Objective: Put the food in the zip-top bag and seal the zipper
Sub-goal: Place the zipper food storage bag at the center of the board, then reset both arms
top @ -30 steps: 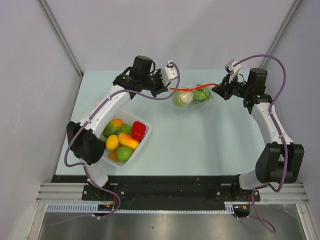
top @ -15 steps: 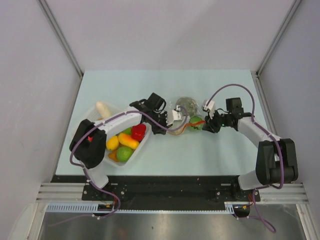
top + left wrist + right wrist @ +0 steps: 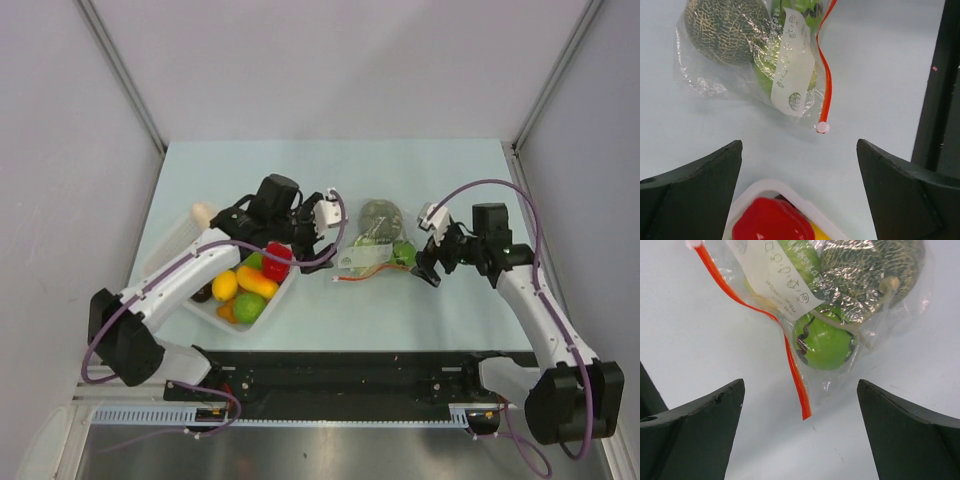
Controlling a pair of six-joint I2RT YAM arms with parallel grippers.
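Note:
The zip-top bag (image 3: 374,240) lies on the table between my two grippers, with the food inside it: a mottled grey-green ball (image 3: 378,214), a bright green fruit (image 3: 403,251) and a pale green piece behind the white label (image 3: 791,65). The zipper (image 3: 364,270) runs along its near edge, ending in a white end piece (image 3: 823,127). My left gripper (image 3: 312,232) stands open just left of the bag, above the tray's rim. Right of the bag, my right gripper (image 3: 432,262) is open too. Neither touches the bag (image 3: 850,305); the zipper's end (image 3: 805,412) lies in front of the left fingers.
A white plastic tray (image 3: 291,286) at the left holds a red pepper (image 3: 276,261), a yellow lemon (image 3: 225,285) and several other toy fruits. A pale beige item (image 3: 203,212) lies in the back of the tray. Grey walls close the table in on three sides.
Both grippers have opened and let go of the bag, which now rests on the table. Both arms have moved lower and toward the near edge of the table.

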